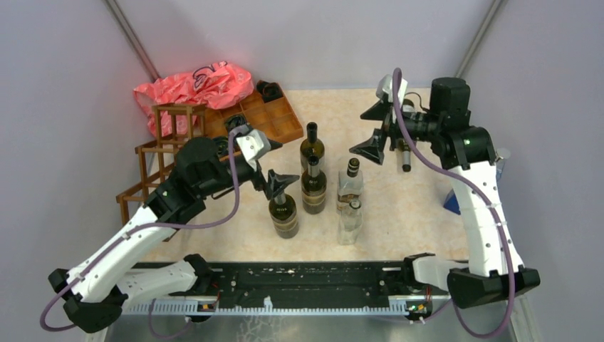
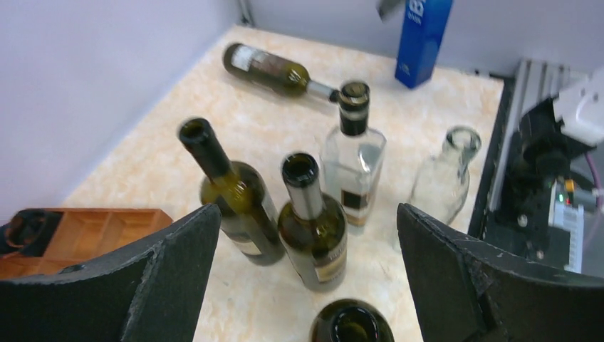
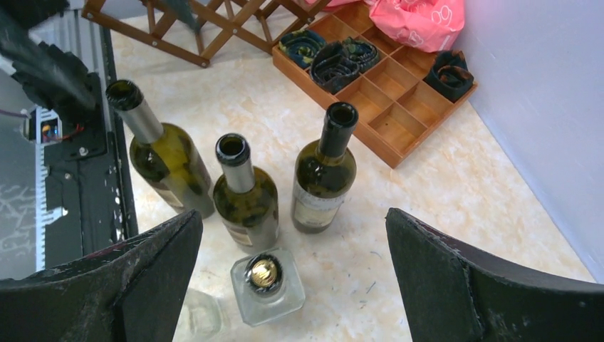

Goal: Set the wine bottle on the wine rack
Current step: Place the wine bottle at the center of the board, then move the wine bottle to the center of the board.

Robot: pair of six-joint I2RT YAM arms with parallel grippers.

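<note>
Nearest the arm bases, a green wine bottle (image 1: 283, 214) stood upright on the counter (image 1: 406, 206). The left fingers (image 2: 160, 285) hung spread wide just above its mouth, one to each side, grasping nothing. The step in hand looked like a withdrawal from the bottle. The next move would call for swinging the empty left hand toward the rack on the left. Just beyond stood two more green bottles (image 1: 313, 189) (image 1: 311, 146), with a round clear bottle (image 1: 349, 222) and a square clear bottle (image 1: 350, 187) close on their right, near enough that a careless swing could knock them. The right fingers (image 3: 463, 278) were likewise released, held high over the right of the cluster, near a bottle lying on its side (image 2: 271, 68). Farther off at the left stood the wine rack (image 1: 158, 147); no bottle showed in it, though the left arm covered its lower cells, so those may not be free. At the far edge lay a compartmented tray (image 1: 274, 121) and a pink bag (image 1: 196, 87).
</note>
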